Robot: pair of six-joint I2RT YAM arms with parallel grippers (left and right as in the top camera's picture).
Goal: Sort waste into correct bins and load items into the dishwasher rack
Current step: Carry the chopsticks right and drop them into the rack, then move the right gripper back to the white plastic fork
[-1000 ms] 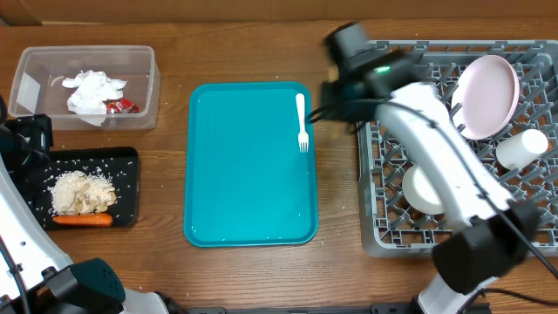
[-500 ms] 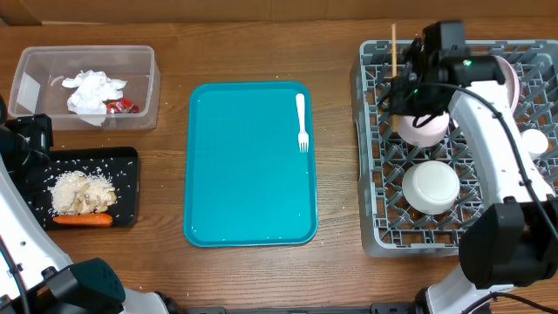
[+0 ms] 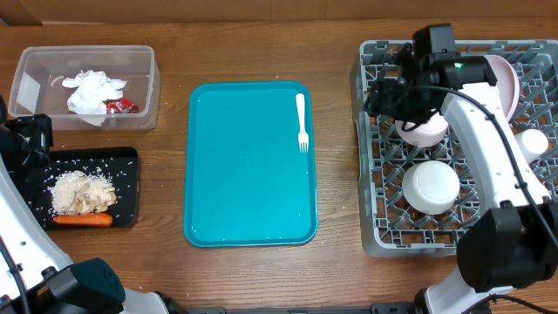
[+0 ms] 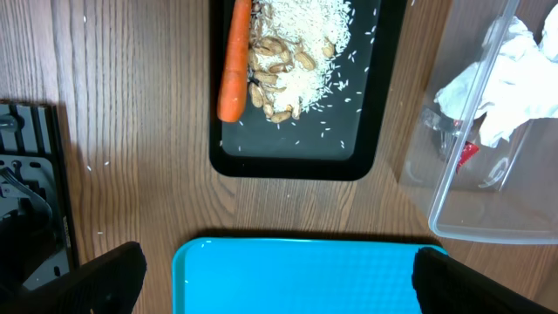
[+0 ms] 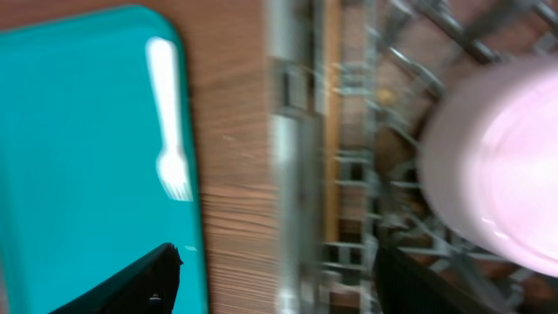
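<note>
Right arm rises from the table's near edge and arcs over the dishwasher rack (image 3: 375, 222), wrist bent toward the rack's far left corner. Right gripper (image 5: 277, 262): fingers spread, nothing between them; a bowl (image 3: 425, 133) sits in the rack just beside it. Left arm at the table's left edge, beside the black tray (image 3: 131, 187). Left gripper (image 4: 277, 262): fingers wide apart, empty. Fork (image 3: 302, 120) lies at the teal tray's (image 3: 248, 174) far right corner.
</note>
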